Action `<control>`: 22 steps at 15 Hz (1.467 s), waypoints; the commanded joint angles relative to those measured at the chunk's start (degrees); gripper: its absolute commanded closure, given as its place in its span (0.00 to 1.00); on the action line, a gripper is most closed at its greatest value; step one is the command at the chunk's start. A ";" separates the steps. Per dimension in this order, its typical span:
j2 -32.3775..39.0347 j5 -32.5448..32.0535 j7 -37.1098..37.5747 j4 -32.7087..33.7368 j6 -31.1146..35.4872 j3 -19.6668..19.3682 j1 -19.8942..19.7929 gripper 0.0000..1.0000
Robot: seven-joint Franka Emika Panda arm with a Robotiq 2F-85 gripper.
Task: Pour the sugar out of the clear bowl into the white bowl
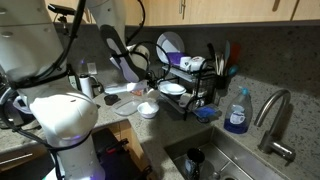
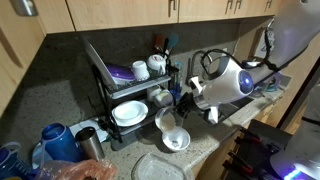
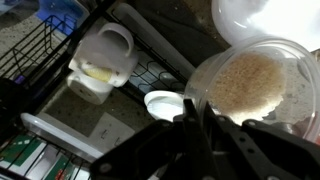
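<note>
the gripper [image 3: 210, 128] comes in from the bottom of the wrist view. its two dark fingers [image 3: 193, 150] are pressed close together and pinch the near rim of the clear bowl [image 3: 262, 58]. the clear bowl hangs up off the counter [image 2: 214, 140], held only by that rim. the sugar [image 3: 246, 86] is inside it, a pale grainy heap. none of it looks poured out yet.

what matters now is where the white bowl [image 3: 268, 18] sits. in the wrist view it lies just past the clear bowl, on the far side from the fingers, at the top right edge. in an exterior view the white bowl [image 2: 176, 141] rests on the counter right under the clear bowl [image 2: 166, 122], in front of the black dish rack [image 2: 120, 95]. the two bowls are very near, and i cannot tell if they touch.

both bowls are round, so there is no long side to line up. there is only one arm, so it does the tipping. i think the next move is to roll the wrist so the far rim of the clear bowl dips down, away from the fingers, over the white bowl. if it tips sideways, sugar may land on the counter.
</note>
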 commanded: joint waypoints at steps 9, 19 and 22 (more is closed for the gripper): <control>0.66 -9.85 9.51 2.57 -2.42 0.37 1.12 0.98; -2.33 -20.80 21.57 -4.38 -14.25 1.63 4.03 0.98; -3.68 -20.31 22.35 -6.81 -18.49 2.84 4.29 0.98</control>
